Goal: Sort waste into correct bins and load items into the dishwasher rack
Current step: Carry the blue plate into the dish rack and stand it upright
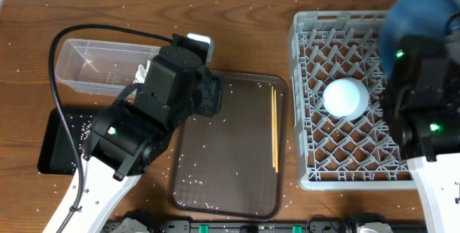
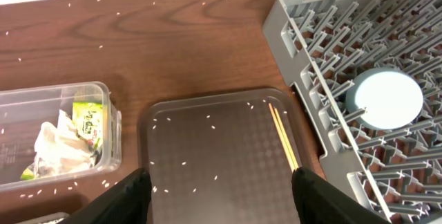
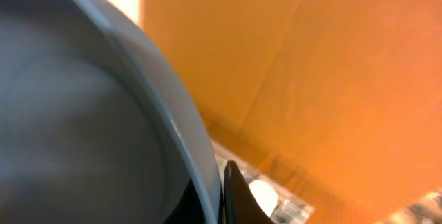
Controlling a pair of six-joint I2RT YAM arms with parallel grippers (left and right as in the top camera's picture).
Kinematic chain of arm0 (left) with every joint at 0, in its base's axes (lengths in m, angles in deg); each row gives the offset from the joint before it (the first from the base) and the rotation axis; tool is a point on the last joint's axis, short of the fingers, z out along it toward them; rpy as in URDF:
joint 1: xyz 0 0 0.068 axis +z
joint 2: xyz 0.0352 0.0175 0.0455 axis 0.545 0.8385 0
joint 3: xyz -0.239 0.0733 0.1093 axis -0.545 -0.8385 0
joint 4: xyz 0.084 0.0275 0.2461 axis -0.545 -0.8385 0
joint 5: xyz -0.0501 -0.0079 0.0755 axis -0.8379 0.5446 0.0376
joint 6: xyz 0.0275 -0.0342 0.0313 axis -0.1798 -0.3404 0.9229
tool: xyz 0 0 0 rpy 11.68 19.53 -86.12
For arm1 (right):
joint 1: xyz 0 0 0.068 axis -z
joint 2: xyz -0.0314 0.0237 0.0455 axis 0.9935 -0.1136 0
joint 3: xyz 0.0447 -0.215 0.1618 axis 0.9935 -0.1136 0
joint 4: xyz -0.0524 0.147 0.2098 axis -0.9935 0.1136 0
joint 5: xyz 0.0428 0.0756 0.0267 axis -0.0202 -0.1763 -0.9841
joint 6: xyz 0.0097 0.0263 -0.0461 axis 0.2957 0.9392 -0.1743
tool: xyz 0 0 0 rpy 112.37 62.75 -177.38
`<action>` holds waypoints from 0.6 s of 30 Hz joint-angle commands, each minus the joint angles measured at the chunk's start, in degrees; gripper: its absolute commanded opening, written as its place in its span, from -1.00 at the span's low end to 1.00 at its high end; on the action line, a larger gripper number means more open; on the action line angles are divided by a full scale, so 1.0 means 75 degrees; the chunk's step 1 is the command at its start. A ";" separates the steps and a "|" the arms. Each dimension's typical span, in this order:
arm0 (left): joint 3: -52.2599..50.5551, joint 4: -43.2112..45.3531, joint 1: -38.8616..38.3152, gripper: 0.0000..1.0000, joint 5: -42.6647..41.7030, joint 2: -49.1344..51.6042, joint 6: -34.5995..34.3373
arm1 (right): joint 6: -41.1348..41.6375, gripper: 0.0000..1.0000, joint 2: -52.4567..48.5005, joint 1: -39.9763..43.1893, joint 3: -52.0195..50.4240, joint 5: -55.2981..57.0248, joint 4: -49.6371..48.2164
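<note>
My right gripper (image 3: 226, 195) is shut on the rim of the large blue plate (image 3: 83, 113). It holds the plate, blurred in the overhead view (image 1: 424, 6), above the far right corner of the grey dishwasher rack (image 1: 309, 82). A pale blue-white round vessel (image 1: 346, 96) sits upside down in the rack. My left gripper (image 2: 221, 200) is open and empty over the brown serving tray (image 2: 207, 141), where the chopsticks (image 2: 284, 137) lie along the right side. The crumpled paper with yellow-green wrapper (image 2: 69, 137) lies in the clear tub (image 1: 79, 49). Carrot, food lump and pinkish cup are out of view.
The black tray (image 1: 52, 143) lies at the left, partly under my left arm. Rice grains (image 1: 208, 183) are scattered over the brown tray and the wooden table. The left arm's cable (image 1: 54, 60) loops over the tub.
</note>
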 commanded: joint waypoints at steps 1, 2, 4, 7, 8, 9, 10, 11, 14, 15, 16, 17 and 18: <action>0.0117 0.0003 -0.0023 0.32 -0.0064 -0.0026 0.0221 | -0.2646 -0.97 -0.0411 0.0347 0.0041 0.1145 -0.0880; 0.0117 -0.0009 -0.0023 0.32 -0.0064 -0.0026 0.0221 | -0.3363 -0.98 -0.0574 0.0446 0.0041 0.1154 -0.1230; 0.0117 -0.0017 -0.0023 0.33 -0.0064 -0.0026 0.0221 | -0.4348 -0.98 -0.0941 0.0635 0.0041 0.1148 -0.1737; 0.0117 -0.0015 -0.0023 0.33 -0.0064 -0.0026 0.0221 | -0.4800 -0.97 -0.1393 0.0664 0.0041 0.1093 -0.1988; 0.0117 -0.0017 -0.0023 0.34 -0.0064 -0.0026 0.0221 | -0.4943 -0.97 -0.1591 0.0632 0.0041 0.1032 -0.2107; 0.0117 -0.0017 -0.0023 0.34 -0.0064 -0.0026 0.0221 | -0.5091 -0.97 -0.1751 0.0597 0.0041 0.0997 -0.2177; 0.0117 -0.0023 -0.0023 0.34 -0.0064 -0.0026 0.0221 | -0.5234 -0.97 -0.1906 0.0562 0.0041 0.1005 -0.2244; 0.0117 -0.0035 -0.0023 0.33 -0.0064 -0.0026 0.0221 | -0.5383 -0.97 -0.2063 0.0533 0.0041 0.1014 -0.2326; 0.0114 -0.0093 -0.0023 0.33 -0.0064 -0.0026 0.0221 | -0.5668 -0.97 -0.2521 0.0434 0.0041 0.1014 -0.2442; 0.0114 -0.0105 -0.0023 0.34 -0.0064 -0.0026 0.0221 | -0.5668 -0.98 -0.2661 0.0364 0.0041 0.1014 -0.2439; 0.0114 -0.0114 -0.0023 0.34 -0.0064 -0.0026 0.0221 | -0.5668 -0.98 -0.2777 0.0294 0.0041 0.1032 -0.2436; 0.0114 -0.0117 -0.0023 0.34 -0.0064 -0.0026 0.0221 | -0.5703 -0.98 -0.2900 0.0216 0.0041 0.1078 -0.2436; 0.0114 -0.0119 -0.0023 0.34 -0.0064 -0.0026 0.0221 | -0.5759 -0.97 -0.3031 0.0131 0.0041 0.1090 -0.2445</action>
